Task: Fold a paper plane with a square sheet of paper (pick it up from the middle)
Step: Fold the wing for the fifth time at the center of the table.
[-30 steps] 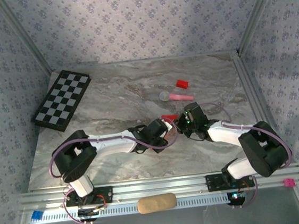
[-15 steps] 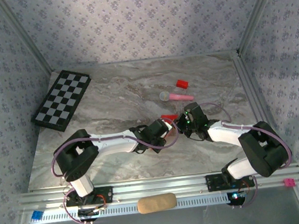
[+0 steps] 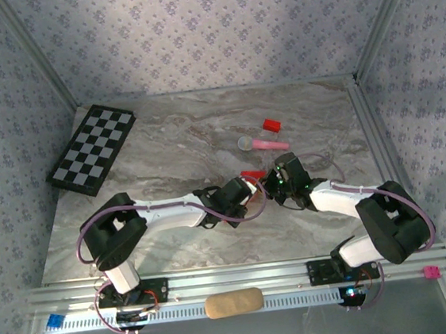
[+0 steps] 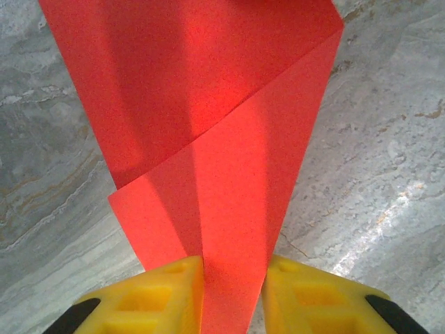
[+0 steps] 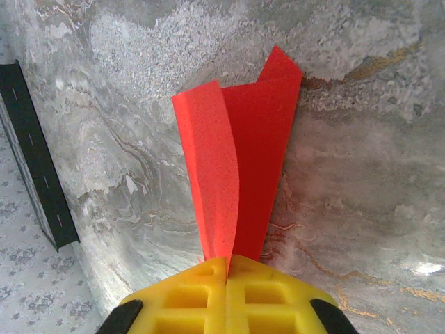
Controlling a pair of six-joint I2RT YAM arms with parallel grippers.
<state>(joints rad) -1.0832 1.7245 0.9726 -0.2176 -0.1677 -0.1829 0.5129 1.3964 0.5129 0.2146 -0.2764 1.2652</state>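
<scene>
The right hand (image 5: 227, 264) pinches the half-folded paper (image 5: 250, 153) tight to anchor it; the left hand (image 4: 233, 271) straddles its other end, grip unclear, probably to crease.

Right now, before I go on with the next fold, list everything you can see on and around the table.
paper: one, bright red, partly folded, table centre, between both hands
checkerboard: one, black and white, far left corner
block: one, red, far side, right of centre
stick: one, pink with a grey round head, just nearer than the block
tan roll: one, tan, front rail, between the arm bases
blue piece: one, blue, left end of the front rail
pink piece: one, pink, right end of the front rail
table: one, grey marbled
left hand: one, yellow fingers either side of the paper, grip unclear
right hand: one, yellow fingers, shut on the paper
</scene>
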